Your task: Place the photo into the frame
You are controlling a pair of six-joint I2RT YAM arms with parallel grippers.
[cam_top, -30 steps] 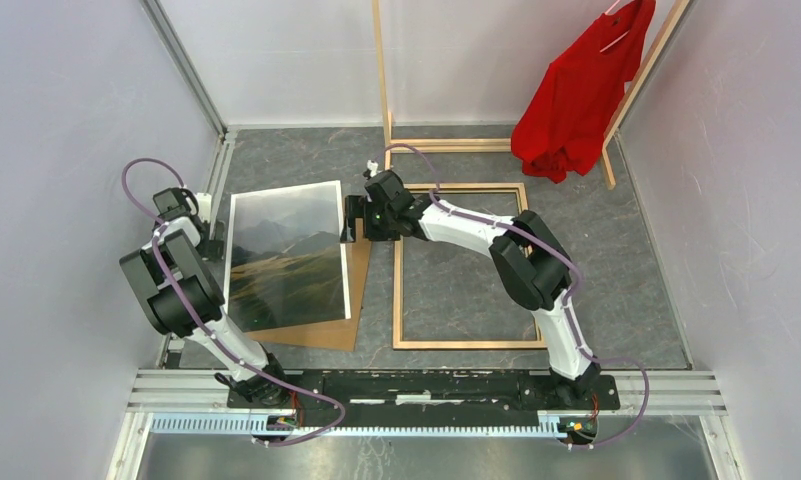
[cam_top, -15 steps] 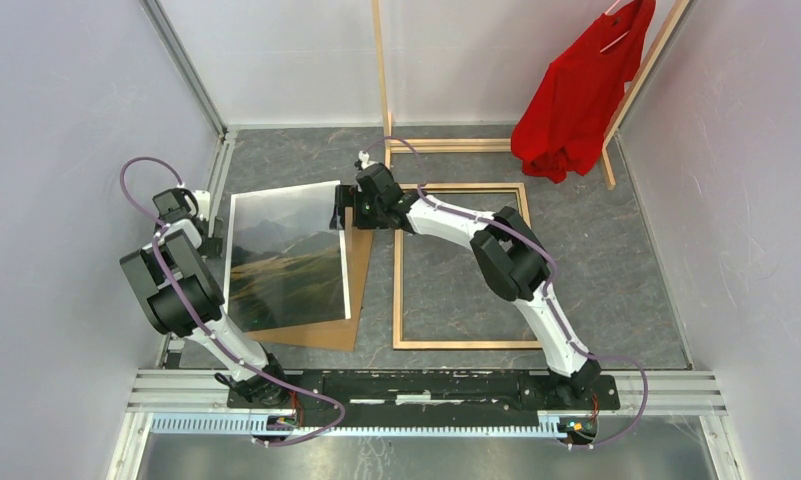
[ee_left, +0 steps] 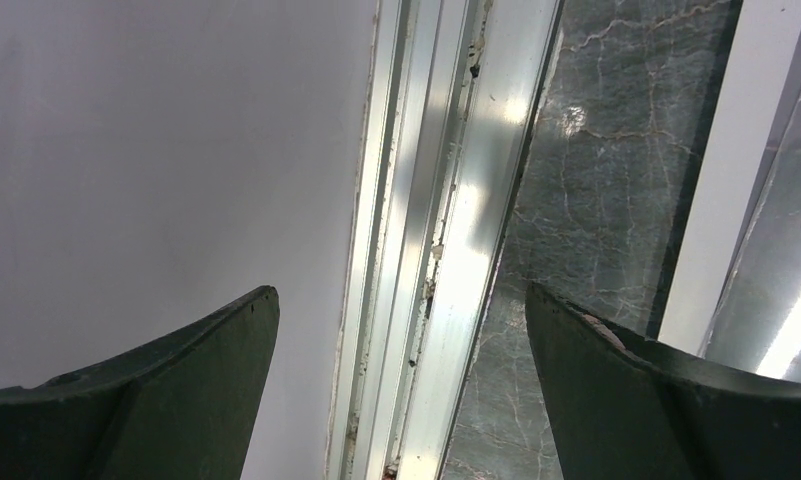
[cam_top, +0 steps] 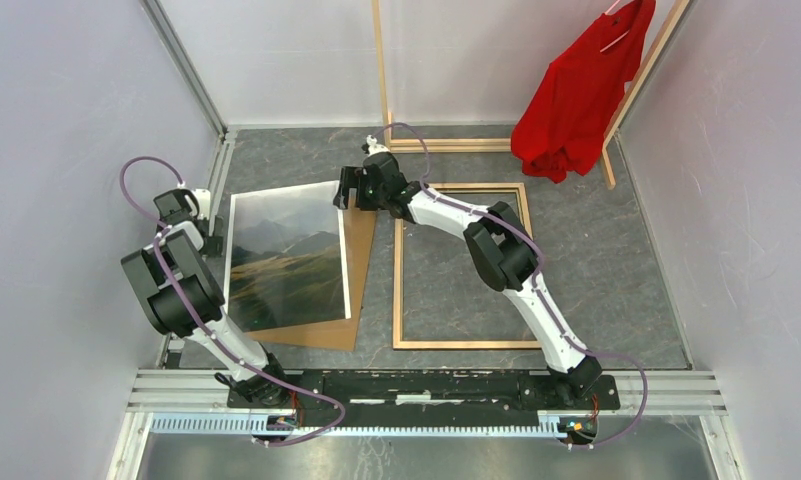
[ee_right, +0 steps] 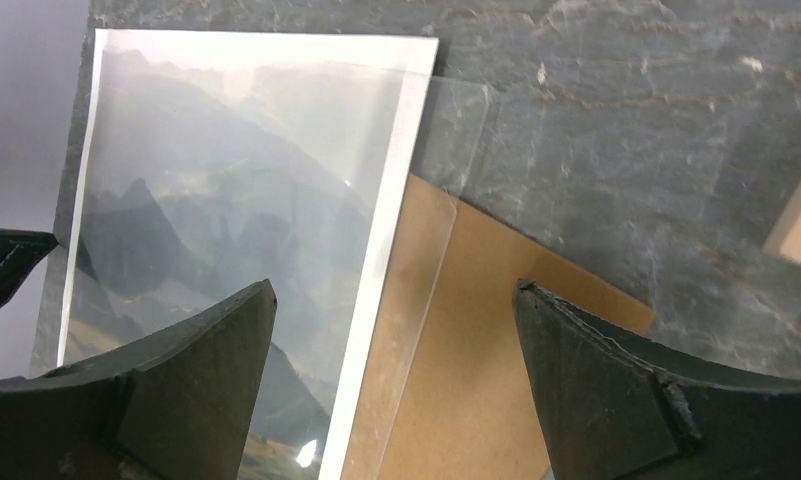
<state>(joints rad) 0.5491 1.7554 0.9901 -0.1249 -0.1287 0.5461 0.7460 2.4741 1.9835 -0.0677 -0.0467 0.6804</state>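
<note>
The photo point(cam_top: 286, 260) lies face up at the left of the table, on a brown backing board point(cam_top: 362, 250). In the right wrist view the photo point(ee_right: 226, 190) has a clear sheet point(ee_right: 446, 130) over it, shifted a little to the right. The frame point(cam_top: 397, 290) lies flat to the right, wood side up, with nothing inside it. My right gripper point(cam_top: 344, 190) is open and empty above the photo's far right corner point(ee_right: 394, 290). My left gripper point(cam_top: 212, 240) is open and empty at the photo's left edge, over the aluminium rail point(ee_left: 401, 290).
A wooden clothes rack point(cam_top: 381, 70) with a red shirt point(cam_top: 581, 95) stands at the back. Grey walls close in the left and right sides. An aluminium rail point(ee_left: 456, 230) runs along the left wall, close to my left gripper.
My right gripper has moved away from me and a little left, along the photo's right edge to its far right corner. The left arm has not moved.
</note>
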